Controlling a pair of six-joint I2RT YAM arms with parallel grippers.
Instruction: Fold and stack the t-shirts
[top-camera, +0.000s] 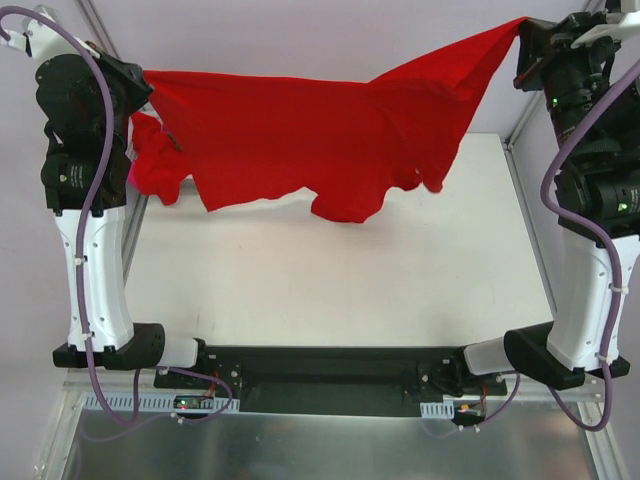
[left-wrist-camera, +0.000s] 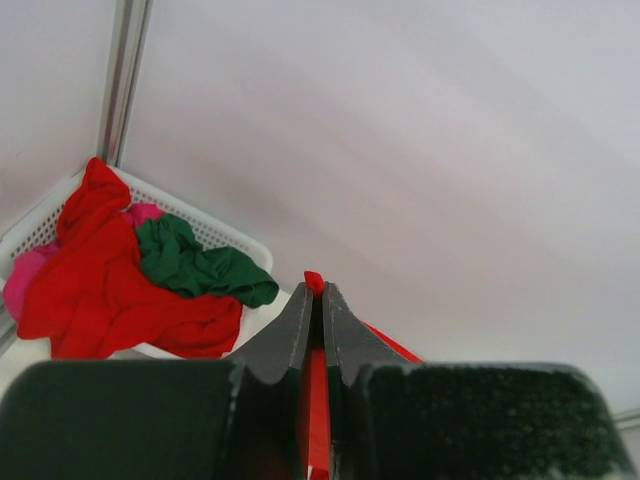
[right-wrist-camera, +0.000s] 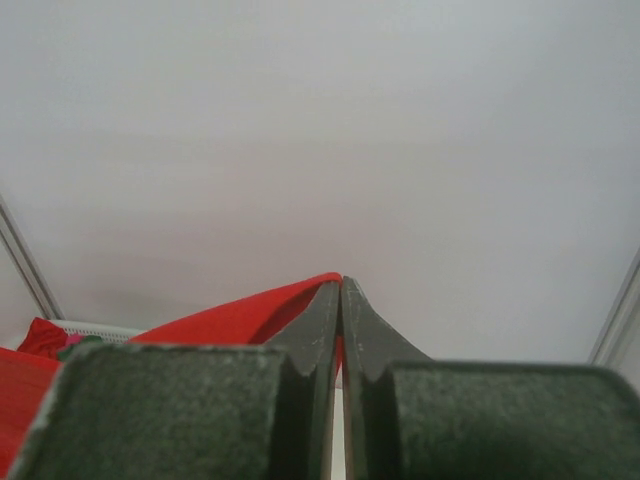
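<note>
Left gripper over the table's far left corner and right gripper over the far right each pinched tight on the red t-shirt, hanging it stretched above the far edge, likely to spread it for folding.

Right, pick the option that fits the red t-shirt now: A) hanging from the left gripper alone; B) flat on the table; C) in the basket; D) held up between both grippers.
D: the red t-shirt spans the air above the table, one end pinched in the left gripper, the other in the right gripper.
</note>
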